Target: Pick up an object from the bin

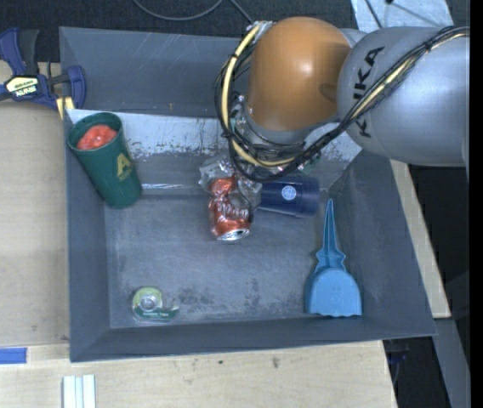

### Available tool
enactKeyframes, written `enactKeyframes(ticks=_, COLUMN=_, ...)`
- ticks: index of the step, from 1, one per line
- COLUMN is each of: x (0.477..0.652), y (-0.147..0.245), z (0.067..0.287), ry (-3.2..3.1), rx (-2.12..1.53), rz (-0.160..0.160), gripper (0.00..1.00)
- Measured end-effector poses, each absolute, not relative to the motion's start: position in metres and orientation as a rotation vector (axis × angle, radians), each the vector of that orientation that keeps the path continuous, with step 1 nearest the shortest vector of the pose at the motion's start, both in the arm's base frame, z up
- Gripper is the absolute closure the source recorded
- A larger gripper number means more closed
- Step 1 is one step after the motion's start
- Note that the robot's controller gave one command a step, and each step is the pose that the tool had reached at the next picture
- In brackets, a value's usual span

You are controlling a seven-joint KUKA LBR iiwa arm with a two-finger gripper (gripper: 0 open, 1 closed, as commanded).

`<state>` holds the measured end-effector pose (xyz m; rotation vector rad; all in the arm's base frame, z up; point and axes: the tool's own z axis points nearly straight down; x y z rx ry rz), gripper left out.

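Gripper (235,184) over 1 crushed red can (229,215), mid-bin (88,253), just beside a blue cylinder (288,198); gripper spread cannot be told. Can probably light, thin-walled, slippery: take across its crumpled middle.

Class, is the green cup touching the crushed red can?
Apart. The camera view shows bare bin floor between the green cup and the crushed red can.
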<state>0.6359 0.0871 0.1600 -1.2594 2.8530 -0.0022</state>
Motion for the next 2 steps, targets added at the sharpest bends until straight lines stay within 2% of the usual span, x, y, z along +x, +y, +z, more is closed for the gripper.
enactKeyframes(ticks=1, x=0.633, y=0.086, z=0.111, ry=2.868, rx=-1.262, rz=0.006, gripper=1.00)
enactKeyframes(ticks=2, x=0.638, y=0.087, z=0.169, ry=2.846, rx=-1.249, rz=-0.005, gripper=1.00)
